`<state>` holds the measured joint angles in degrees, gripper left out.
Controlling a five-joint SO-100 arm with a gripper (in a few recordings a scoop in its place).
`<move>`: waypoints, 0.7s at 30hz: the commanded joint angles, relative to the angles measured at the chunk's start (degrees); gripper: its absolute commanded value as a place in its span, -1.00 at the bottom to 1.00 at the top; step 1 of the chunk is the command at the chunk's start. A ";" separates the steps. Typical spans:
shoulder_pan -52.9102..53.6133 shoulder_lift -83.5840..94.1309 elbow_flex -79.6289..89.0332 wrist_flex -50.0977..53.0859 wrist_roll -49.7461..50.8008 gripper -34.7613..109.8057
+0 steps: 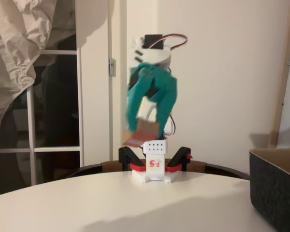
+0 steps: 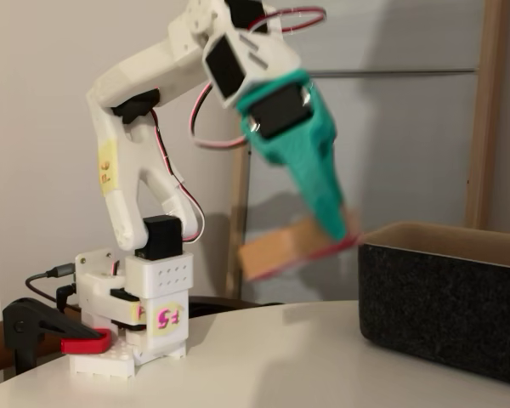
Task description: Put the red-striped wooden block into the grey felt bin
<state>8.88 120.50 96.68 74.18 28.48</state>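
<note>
My teal gripper (image 1: 144, 126) hangs in the air above the arm's base, shut on the red-striped wooden block (image 1: 143, 134), which shows blurred as a reddish-brown face. In a fixed view the gripper (image 2: 338, 228) points down to the right, and the block (image 2: 285, 250) sticks out to its left, tan with a red edge, tilted. It hovers just left of the grey felt bin (image 2: 446, 310) and level with the bin's rim. The bin (image 1: 275, 186) stands at the table's right edge in both fixed views, dark grey with a brownish inside.
The arm's white base (image 1: 154, 166) is held to the round white table (image 1: 125, 203) by red-and-black clamps (image 1: 181, 158) (image 2: 47, 327). A wall and a wooden post (image 2: 484, 110) stand behind the bin. Crumpled fabric (image 1: 14, 43) hangs at the left.
</note>
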 commanded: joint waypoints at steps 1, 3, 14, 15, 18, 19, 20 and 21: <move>-3.25 4.39 -3.87 -0.09 -1.67 -0.52; -6.06 4.83 -5.19 -0.09 -2.99 -0.52; -23.03 4.75 -12.57 -0.18 -10.28 -0.52; -24.61 4.83 -12.74 -0.18 -11.25 -0.52; -29.00 4.83 -13.01 -0.09 -14.85 -0.52; -30.50 4.83 -13.01 -0.09 -16.17 -0.52; -31.82 4.75 -13.01 -0.09 -17.40 -0.52; -33.13 4.75 -13.01 -0.18 -18.90 -0.52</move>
<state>-20.21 122.78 85.52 74.18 12.48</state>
